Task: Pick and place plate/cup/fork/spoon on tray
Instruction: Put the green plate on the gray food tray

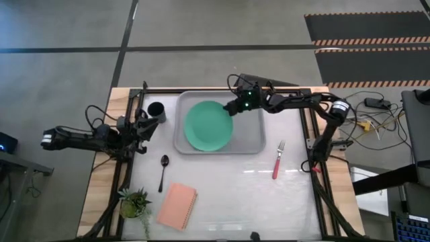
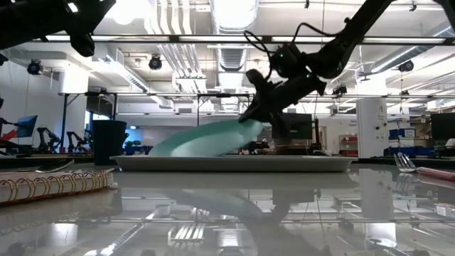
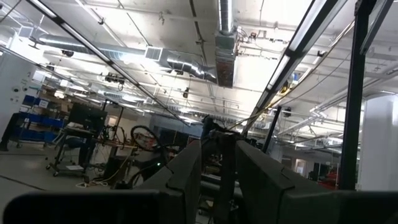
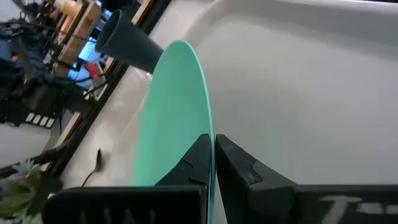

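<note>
The mint-green plate (image 1: 209, 126) is over the light-grey tray (image 1: 254, 138) and tilted, as the low view (image 2: 206, 141) shows. My right gripper (image 1: 234, 107) is shut on it. The dark cup (image 1: 156, 109) stands on the table left of the tray. The black spoon (image 1: 164, 171) lies in front of the tray's left end. The red-handled fork (image 1: 278, 160) lies in front of its right end. My left gripper (image 1: 142, 128) waits left of the tray near the cup, holding nothing, with a narrow gap between its fingers (image 3: 186, 180). My right gripper pinches the plate's rim (image 4: 210, 127) between its two fingers, on the plate's far right side. The fingers come from the table's right, slanting down. The plate is tilted: the held edge (image 2: 249, 126) is raised and the opposite left edge (image 2: 160, 151) is down on the tray.
A salmon-pink pad (image 1: 177, 206) and a small potted plant (image 1: 134, 202) sit near the front left. Black frame rails (image 1: 310, 144) run along the table's sides. The tray's right half (image 1: 250, 128) is bare.
</note>
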